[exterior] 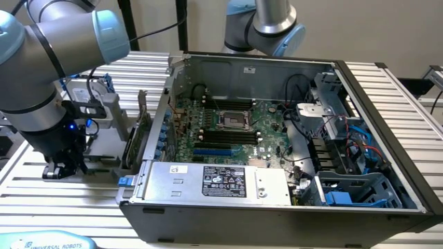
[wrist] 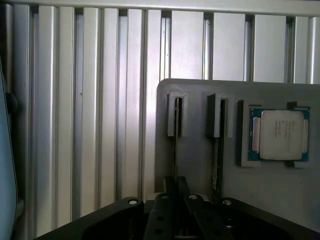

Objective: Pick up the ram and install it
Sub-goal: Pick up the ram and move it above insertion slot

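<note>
The ram (wrist: 176, 150), seen edge-on and mostly hidden in a gray holder (wrist: 195, 165) on the slatted counter (wrist: 100, 125), is pinched by the end effector (wrist: 176, 182).

The computer case (exterior: 277, 218) sits on the table (exterior: 408, 98), at the exterior view's right. The tray (wrist: 200, 90) lies left of it. On the tray, the ram (wrist: 218, 165) stands beside the processor chip (wrist: 280, 134).

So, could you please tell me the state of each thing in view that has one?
computer case: open, motherboard exposed.
memory slots: look empty.
ram: standing on edge in the grey tray, not lifted.
processor chip: lying flat in its tray recess.
gripper: lowered at the tray, by the ram holders.
</note>
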Controlling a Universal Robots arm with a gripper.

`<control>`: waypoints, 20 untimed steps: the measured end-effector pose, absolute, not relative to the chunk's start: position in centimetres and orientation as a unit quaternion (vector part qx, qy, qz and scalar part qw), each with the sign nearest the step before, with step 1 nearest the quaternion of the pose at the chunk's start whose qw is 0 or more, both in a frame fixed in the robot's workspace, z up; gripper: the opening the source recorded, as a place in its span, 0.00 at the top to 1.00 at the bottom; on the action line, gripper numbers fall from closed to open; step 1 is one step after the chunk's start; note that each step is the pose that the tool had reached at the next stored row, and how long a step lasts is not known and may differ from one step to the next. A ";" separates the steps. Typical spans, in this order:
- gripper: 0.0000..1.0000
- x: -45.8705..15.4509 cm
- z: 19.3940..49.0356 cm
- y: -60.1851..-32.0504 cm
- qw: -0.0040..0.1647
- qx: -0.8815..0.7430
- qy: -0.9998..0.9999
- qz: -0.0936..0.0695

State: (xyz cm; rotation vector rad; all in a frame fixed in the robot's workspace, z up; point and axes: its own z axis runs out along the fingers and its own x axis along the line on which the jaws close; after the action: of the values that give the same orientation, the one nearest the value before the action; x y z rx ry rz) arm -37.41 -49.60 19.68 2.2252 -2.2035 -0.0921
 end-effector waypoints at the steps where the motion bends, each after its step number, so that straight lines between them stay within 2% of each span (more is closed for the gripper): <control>1: 0.87 -37.4 19.7 -49.6 0.004 0.710 -0.703 -0.029; 11: 0.87 -37.0 20.8 -49.6 0.007 0.710 -0.703 -0.032; 20: 0.87 -36.7 23.4 -49.6 0.008 0.710 -0.703 -0.033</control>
State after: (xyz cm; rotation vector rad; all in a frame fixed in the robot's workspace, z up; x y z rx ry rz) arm -36.71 -49.60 23.42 2.2194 -2.1981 -0.1047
